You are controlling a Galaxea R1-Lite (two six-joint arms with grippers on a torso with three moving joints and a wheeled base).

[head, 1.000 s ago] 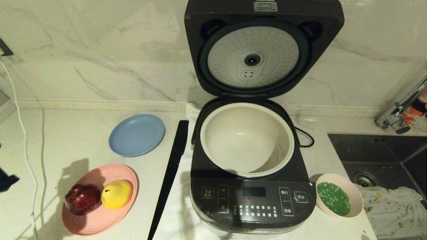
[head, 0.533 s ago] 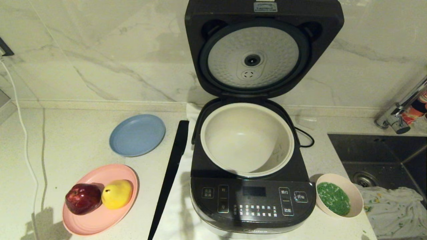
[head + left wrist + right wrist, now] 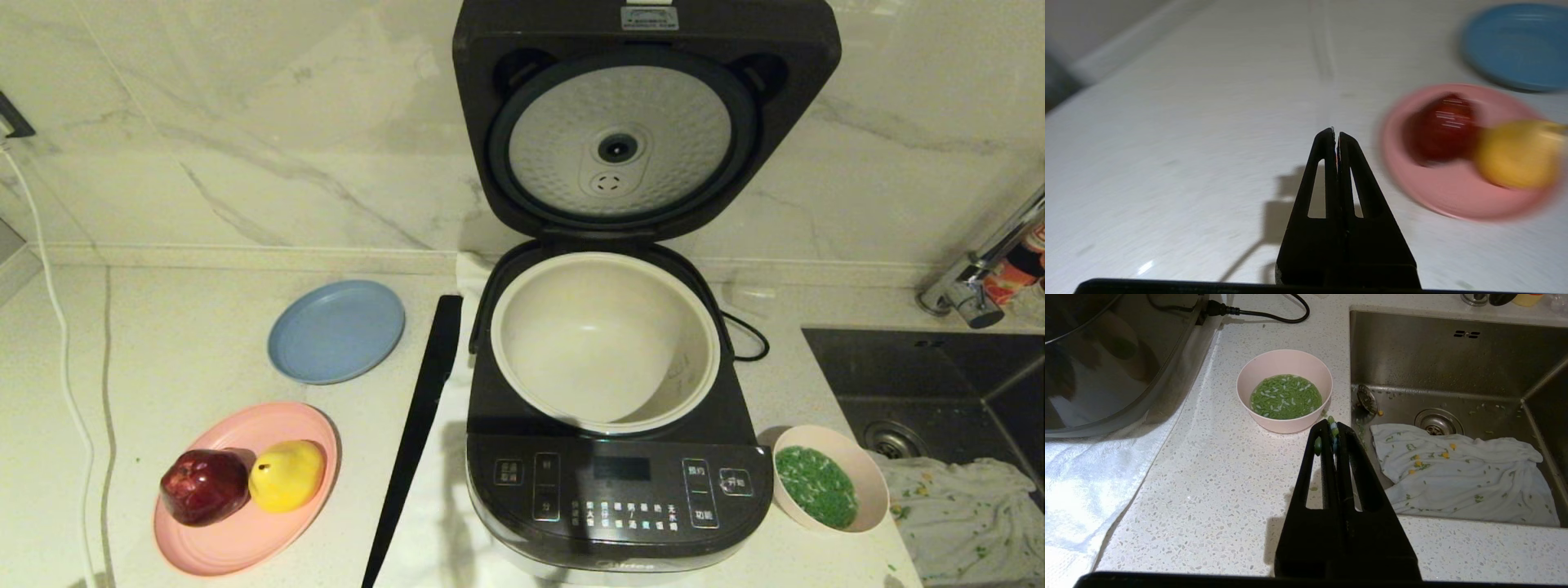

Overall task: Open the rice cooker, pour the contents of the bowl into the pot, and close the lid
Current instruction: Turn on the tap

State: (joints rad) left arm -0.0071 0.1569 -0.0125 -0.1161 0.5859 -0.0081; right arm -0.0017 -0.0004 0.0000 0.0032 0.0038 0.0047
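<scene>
Head view: rice cooker (image 3: 618, 457) at the bench's middle, lid (image 3: 645, 122) swung up against the wall, dimpled disc showing. Pot (image 3: 604, 339) empty. Panel carries white Chinese labels, too small to read; a grey plate atop the lid, unreadable. Bowl (image 3: 829, 487) sits near the front edge, between cooker and sink (image 3: 931, 384), holding the contents (image 3: 815, 486). No arm seen here.

Left wrist view: left gripper (image 3: 1335, 132) pinched together, empty, over bare bench near the pink plate (image 3: 1457, 196).

Right wrist view: right gripper (image 3: 1330, 425) pressed together, grains stuck at the tips, just short of the bowl. Bowl looks light, smooth, likely slippery; rim pinch seems best, kept level, since loose grains spill.
</scene>
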